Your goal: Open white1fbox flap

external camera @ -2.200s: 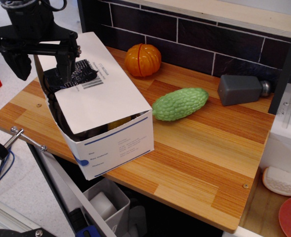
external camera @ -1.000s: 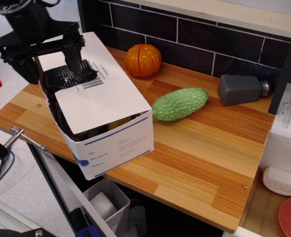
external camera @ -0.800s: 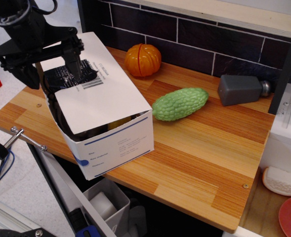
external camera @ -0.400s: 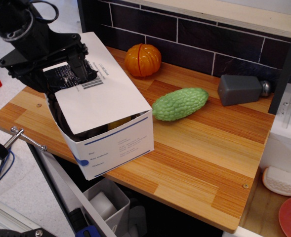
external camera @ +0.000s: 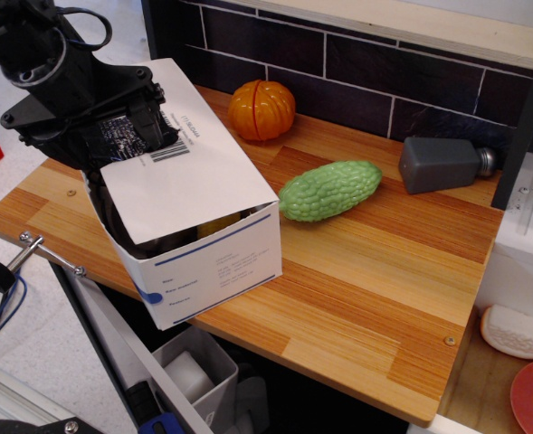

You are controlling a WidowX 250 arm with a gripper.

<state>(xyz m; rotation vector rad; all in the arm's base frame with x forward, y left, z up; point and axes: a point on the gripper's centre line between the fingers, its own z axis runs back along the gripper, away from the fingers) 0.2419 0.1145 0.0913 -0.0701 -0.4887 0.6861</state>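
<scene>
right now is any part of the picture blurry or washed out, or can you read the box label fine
In the observation.image view, the gripper and arm look slightly motion-smeared; the flap is bright white but not blown out, its barcode label visible though the print is too small to read; the black tape patch shows small glints; the green gourd is sharp.

White1fbox (external camera: 214,262) on wooden counter (external camera: 366,271), short printed end facing the camera | flap (external camera: 198,167) lying over its top, slightly raised | black gripper (external camera: 112,127) over the flap's taped far end, jaw state unclear | green gourd (external camera: 329,190) just right of the box
</scene>
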